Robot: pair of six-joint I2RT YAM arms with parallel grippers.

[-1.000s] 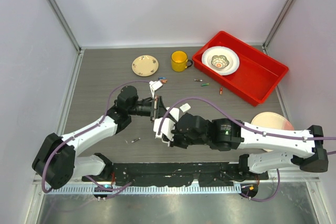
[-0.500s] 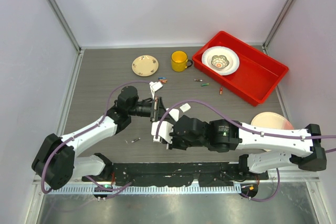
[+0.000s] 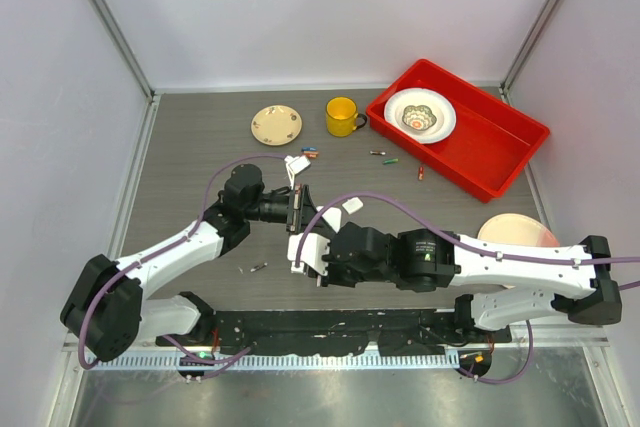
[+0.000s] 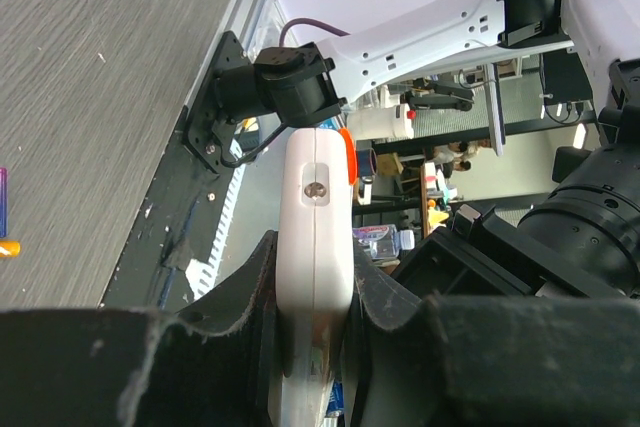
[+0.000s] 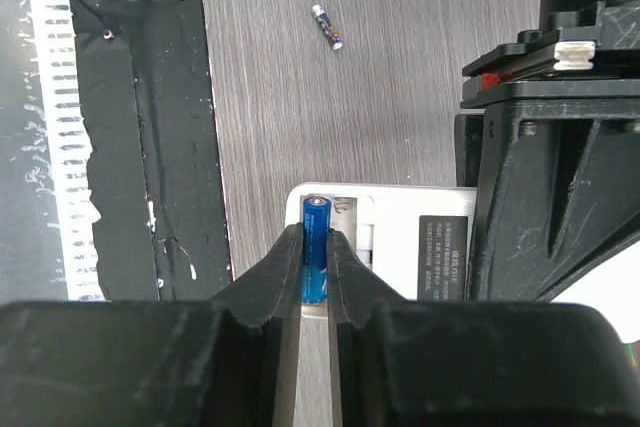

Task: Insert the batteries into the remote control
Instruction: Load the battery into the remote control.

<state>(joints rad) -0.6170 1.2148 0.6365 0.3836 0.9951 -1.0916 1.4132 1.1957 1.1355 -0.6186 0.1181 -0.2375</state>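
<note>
Closest to the arm bases, one loose battery (image 3: 258, 268) lies alone on the grey counter (image 3: 180, 167). Just beyond it, in the middle of the counter, the two arms meet. The right gripper (image 5: 313, 247) has its jaws clamped on a blue battery (image 5: 316, 257). This battery points at the open compartment at the end of the remote control (image 5: 400, 237); I cannot tell if it touches the slot. The left gripper (image 4: 316, 277) has its jaws closed on the front and back of the white remote control and holds it. Farther back, several batteries (image 3: 310, 153) lie scattered near the yellow mug (image 3: 341, 116), which stands between a small plate (image 3: 276, 124) and the red tray (image 3: 480, 147).
</note>
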